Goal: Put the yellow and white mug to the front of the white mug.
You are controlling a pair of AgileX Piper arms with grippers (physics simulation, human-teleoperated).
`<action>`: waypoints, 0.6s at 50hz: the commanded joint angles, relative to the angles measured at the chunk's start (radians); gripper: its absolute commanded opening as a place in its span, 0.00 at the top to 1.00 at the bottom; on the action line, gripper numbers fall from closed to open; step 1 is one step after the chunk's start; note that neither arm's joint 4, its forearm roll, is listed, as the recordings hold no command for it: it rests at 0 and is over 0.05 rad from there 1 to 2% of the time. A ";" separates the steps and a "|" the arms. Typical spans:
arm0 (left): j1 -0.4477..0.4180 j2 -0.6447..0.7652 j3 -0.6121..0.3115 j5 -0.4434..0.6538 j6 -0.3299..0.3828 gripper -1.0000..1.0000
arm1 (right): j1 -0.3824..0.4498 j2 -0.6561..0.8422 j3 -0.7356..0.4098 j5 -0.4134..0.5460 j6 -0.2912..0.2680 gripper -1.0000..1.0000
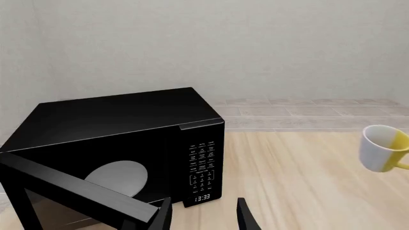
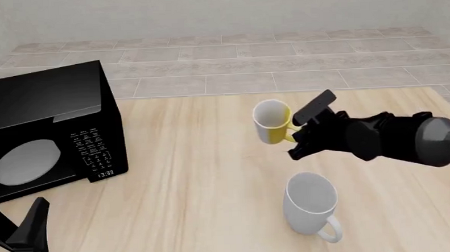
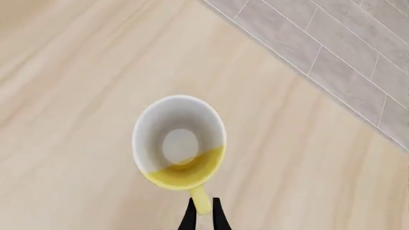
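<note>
The yellow and white mug [image 2: 270, 121] hangs tilted a little above the table, just beyond the white mug [image 2: 310, 203], which stands upright with its handle toward the near edge. My right gripper [image 2: 295, 135] is shut on the small mug's yellow handle. In the right wrist view the mug [image 3: 180, 143] shows from above, with the handle pinched in the gripper [image 3: 203, 214]. The mug also shows in the left wrist view [image 1: 383, 147]. My left gripper [image 2: 13, 229] is open and empty at the near left, in front of the microwave; the left wrist view [image 1: 204, 216] shows its spread fingers.
A black microwave [image 2: 47, 128] stands at the left of the table, also in the left wrist view [image 1: 115, 139], with its door swung open toward my left gripper. The wooden table's far edge [image 2: 284, 91] meets a grey tiled floor.
</note>
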 commanded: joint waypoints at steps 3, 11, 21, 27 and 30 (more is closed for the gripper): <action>0.000 0.000 0.000 0.000 0.000 0.00 | -0.050 0.007 0.028 -0.036 0.008 1.00; 0.000 0.000 0.000 0.000 0.000 0.00 | -0.076 0.002 0.039 -0.042 0.003 1.00; 0.000 0.000 0.000 0.000 0.000 0.00 | -0.103 0.025 0.050 -0.067 -0.007 1.00; 0.000 0.000 0.000 0.000 0.000 0.00 | -0.116 0.048 0.053 -0.083 -0.010 1.00; 0.000 0.000 0.000 0.000 0.000 0.00 | -0.133 0.067 0.047 -0.094 -0.019 1.00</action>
